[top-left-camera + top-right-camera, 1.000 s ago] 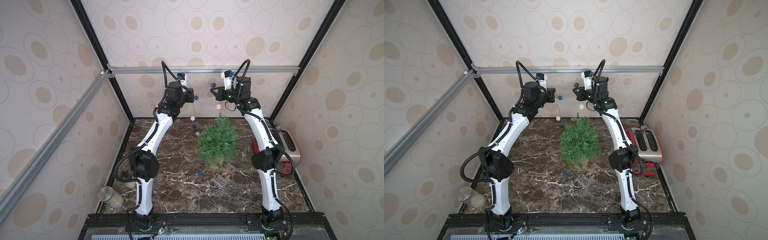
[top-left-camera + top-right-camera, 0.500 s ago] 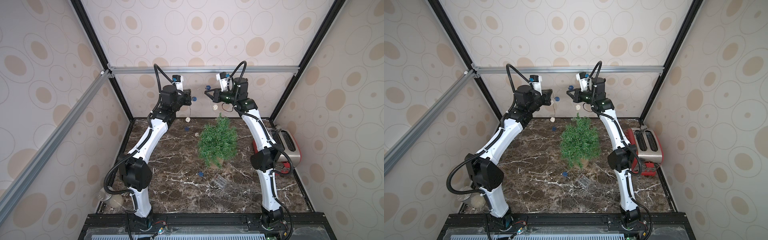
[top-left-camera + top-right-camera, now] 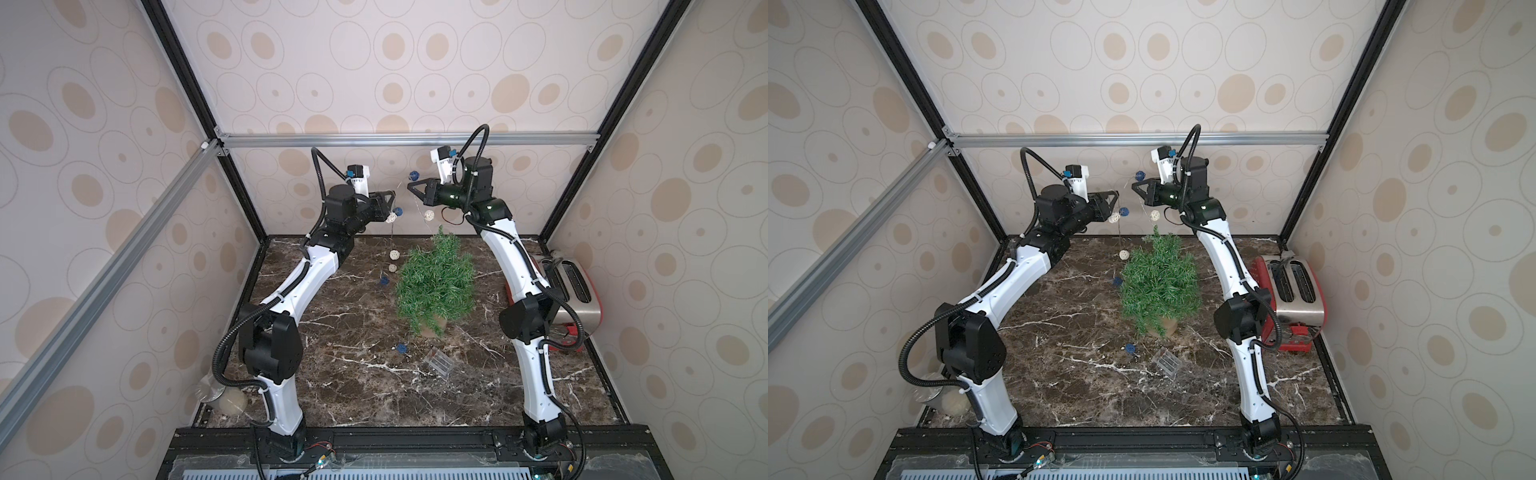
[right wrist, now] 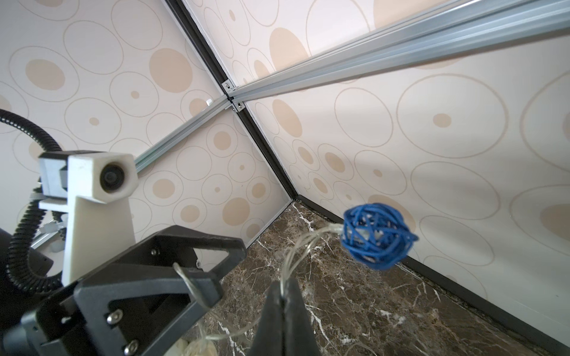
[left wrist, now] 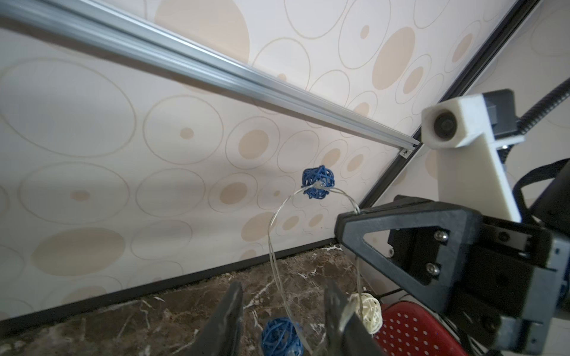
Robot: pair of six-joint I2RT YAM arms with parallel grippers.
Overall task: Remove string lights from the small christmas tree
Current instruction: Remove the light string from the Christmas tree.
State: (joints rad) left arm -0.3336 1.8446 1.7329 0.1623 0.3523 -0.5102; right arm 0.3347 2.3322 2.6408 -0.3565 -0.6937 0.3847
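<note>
Opened since a second ago, the left gripper (image 5: pixel 282 305) has its jaws apart, with thin pale wire running loose between them. The string lights (image 3: pixel 394 253) hang just left of the bushy, needled small christmas tree (image 3: pixel 436 282), showing four blue and four cream woven balls. Above the tree, the right gripper (image 4: pixel 282 288) is pinched onto the wire.

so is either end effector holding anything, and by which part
The right end effector pinches the string lights by the thin wire beside a blue ball. The left end effector is open, gripping nothing.
</note>
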